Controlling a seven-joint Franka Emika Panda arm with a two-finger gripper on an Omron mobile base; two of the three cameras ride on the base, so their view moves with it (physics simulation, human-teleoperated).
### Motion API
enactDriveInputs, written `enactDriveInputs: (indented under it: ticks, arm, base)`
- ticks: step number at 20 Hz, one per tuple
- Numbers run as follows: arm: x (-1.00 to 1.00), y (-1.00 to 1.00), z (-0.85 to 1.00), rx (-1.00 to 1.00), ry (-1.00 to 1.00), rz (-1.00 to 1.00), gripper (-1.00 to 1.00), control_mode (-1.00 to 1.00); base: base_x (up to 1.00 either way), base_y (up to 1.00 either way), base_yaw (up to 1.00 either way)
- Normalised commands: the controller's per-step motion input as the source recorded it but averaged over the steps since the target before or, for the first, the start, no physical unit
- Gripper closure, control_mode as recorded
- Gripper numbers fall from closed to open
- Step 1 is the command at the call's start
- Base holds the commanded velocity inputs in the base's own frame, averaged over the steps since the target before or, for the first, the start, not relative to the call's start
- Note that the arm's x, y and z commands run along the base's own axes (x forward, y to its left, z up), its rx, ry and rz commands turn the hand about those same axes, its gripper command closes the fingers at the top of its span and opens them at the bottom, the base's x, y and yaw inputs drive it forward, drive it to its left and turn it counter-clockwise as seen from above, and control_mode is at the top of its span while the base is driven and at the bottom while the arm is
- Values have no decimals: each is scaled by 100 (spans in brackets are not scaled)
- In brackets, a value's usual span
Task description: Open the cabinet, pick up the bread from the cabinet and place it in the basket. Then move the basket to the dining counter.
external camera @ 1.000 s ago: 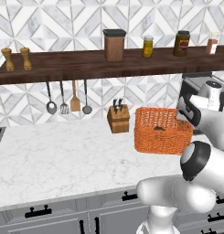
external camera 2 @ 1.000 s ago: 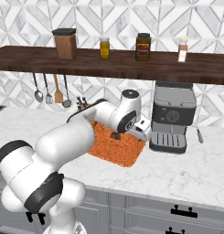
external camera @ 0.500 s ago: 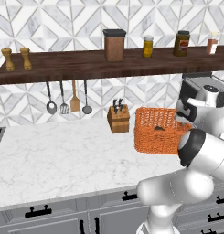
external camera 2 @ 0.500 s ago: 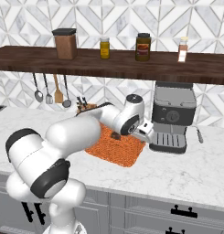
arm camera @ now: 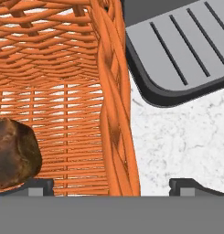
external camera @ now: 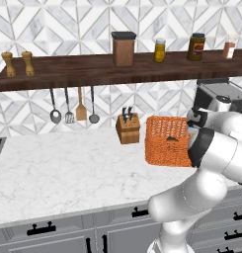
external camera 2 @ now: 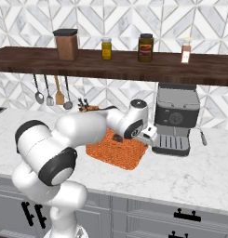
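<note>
On the marble worktop [external camera: 58, 168] a wooden knife block [external camera: 128, 128] stands left of the orange wicker basket [external camera: 167, 141], with the espresso machine [external camera 2: 176, 118] to its right. The bread [arm camera: 13, 153] lies inside the basket (dark brown, lumpy). The end effector [arm camera: 111, 185] hangs over the basket's right wall, fingers spread wide, one tip inside and one outside, pinching nothing.
</note>
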Motion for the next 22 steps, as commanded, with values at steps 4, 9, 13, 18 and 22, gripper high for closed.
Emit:
enactDriveInputs:
  ticks: [4,9,13,18,22]
  arm:
    - [10,0,-38,0,0,1,100,-100]
    - [-5,8,-58,0,0,0,100,-100]
    - [-47,47,-69,0,0,0,100,-100]
    - [-36,57,-47,-1,3,1,100,-100]
    - [-41,0,-2,0,1,0,100,-100]
  base:
    - [0,0,0]
    - [0,0,0]
    - [0,0,0]
    - [0,0,0]
    - [0,0,0]
